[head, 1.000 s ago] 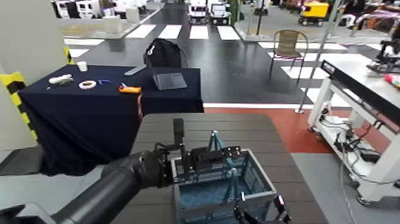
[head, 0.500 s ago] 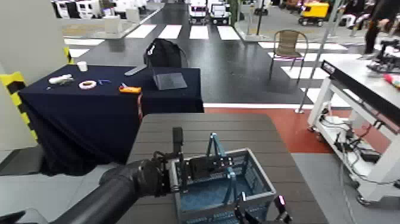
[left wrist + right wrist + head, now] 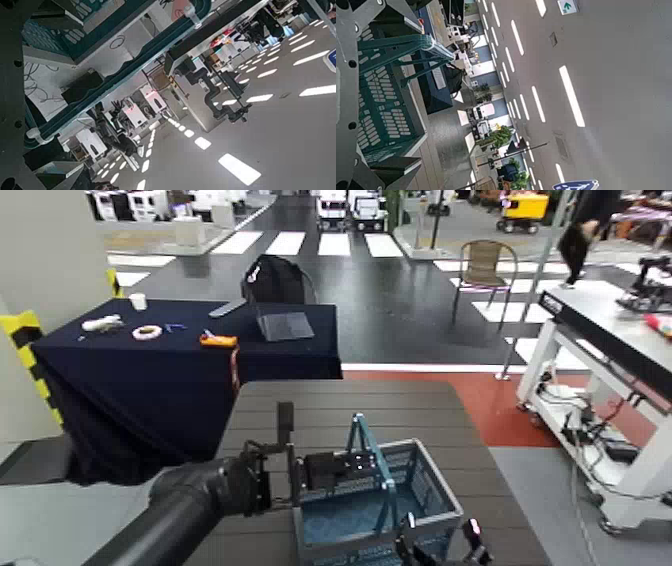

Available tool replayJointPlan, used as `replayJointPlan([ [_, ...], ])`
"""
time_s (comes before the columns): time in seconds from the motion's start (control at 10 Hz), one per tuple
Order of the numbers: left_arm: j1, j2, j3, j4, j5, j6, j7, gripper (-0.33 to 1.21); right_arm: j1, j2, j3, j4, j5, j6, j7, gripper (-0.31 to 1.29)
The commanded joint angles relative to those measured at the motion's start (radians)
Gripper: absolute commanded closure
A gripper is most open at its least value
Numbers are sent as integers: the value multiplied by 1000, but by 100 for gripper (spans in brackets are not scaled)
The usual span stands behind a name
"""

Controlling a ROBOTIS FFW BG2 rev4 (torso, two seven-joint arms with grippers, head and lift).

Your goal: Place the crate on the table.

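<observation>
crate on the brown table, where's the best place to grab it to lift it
Probably the teal swing handle: it stands upright over the crate, so a pincer can come straight down and close across its bar. Alternatively grip the grey rim from both sides, where the left pincer and right pincer are.

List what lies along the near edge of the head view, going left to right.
Left arm → left gripper at the crate's left rim → crate on the table → right gripper at the crate's near right corner → white workbench.
</observation>
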Motion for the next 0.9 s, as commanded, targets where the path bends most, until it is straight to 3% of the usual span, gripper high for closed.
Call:
replayJointPlan([
  [0.1, 79, 49, 110, -158, -58, 35, 118, 8, 1, 1, -3, 0, 0, 2, 0, 14],
  [0.3, 157, 73, 220, -313, -138, 64, 201, 8, 5, 1, -8, -3, 0, 3, 0, 14],
  [0.5, 252, 101, 308, -523, -181, 93, 348, 8, 9, 0, -11, -5, 0, 5, 0, 14],
  [0.9, 519, 89, 464, -859, -265, 45, 609, 8, 18, 1, -25, -11, 0, 5, 1, 14],
])
